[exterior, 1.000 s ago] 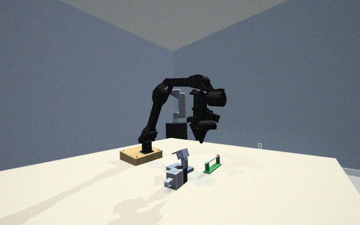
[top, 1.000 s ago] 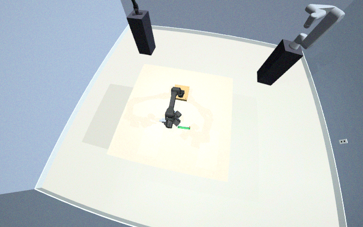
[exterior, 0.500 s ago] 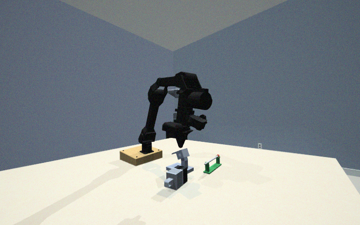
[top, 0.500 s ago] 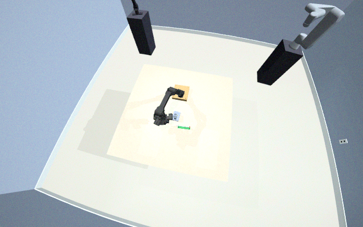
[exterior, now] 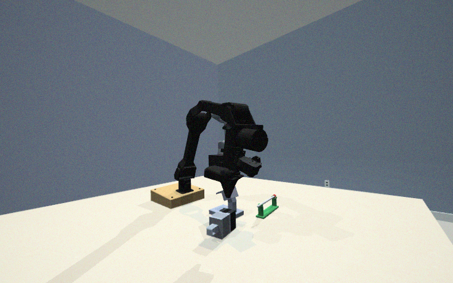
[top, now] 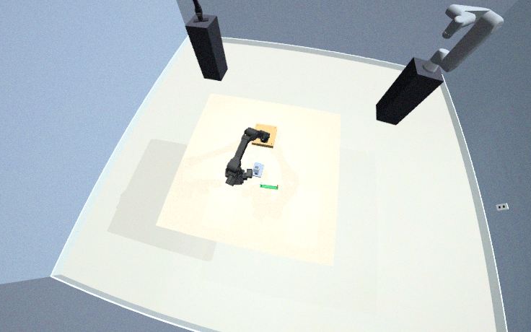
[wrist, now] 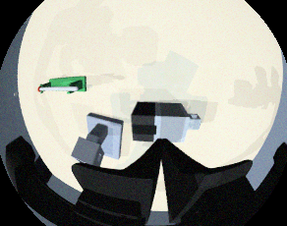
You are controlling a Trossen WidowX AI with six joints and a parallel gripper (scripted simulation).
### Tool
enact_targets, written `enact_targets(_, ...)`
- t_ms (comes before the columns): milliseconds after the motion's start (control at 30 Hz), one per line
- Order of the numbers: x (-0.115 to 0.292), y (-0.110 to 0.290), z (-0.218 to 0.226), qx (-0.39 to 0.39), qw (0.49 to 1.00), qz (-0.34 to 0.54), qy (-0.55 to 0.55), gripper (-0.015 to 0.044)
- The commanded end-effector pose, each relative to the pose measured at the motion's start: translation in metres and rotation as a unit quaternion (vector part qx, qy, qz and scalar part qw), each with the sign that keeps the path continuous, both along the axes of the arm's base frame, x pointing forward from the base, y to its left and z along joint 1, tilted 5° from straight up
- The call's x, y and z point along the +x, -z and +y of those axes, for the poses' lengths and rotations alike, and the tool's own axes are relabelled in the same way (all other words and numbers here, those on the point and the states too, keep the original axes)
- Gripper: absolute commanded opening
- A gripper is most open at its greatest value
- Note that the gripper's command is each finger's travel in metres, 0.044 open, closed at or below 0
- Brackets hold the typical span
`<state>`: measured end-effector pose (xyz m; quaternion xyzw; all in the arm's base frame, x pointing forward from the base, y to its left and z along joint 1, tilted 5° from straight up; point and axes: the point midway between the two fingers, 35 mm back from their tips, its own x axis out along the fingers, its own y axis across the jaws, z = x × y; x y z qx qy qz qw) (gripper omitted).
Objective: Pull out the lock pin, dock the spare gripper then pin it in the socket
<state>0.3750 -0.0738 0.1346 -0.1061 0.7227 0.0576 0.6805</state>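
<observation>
My gripper (exterior: 229,195) (wrist: 161,142) is shut and empty, pointing down. Its tips overlap the mount's head in the exterior view and the spare gripper's edge in the wrist view; the gap to either is unclear. The spare gripper (exterior: 219,224) (wrist: 170,129), a grey block with a black end and small spigot, lies on the table. The arm hides it in the top view. The blue-grey mount (top: 258,169) (exterior: 232,205) (wrist: 115,135) stands beside it, its socket opening unclear. The white pin (exterior: 266,200) (wrist: 59,88), red at one end, lies across the green rack (top: 269,187) (exterior: 268,211) (wrist: 67,81).
The arm's wooden base (top: 271,136) (exterior: 177,200) is at the back. The green rack stands off to one side of the mount. Two dark pedestals (top: 208,49) (top: 407,92) with other arms stand far back.
</observation>
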Motion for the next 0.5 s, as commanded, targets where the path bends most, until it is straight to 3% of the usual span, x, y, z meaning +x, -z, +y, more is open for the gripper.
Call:
enact_targets(0, 0.0, 0.026, -0.002, -0.002, 1.0, 0.005, 0.002, 0.0)
enact_targets(467, 0.001, 0.048, -0.002, -0.002, 1.0, 0.005, 0.002, 0.0)
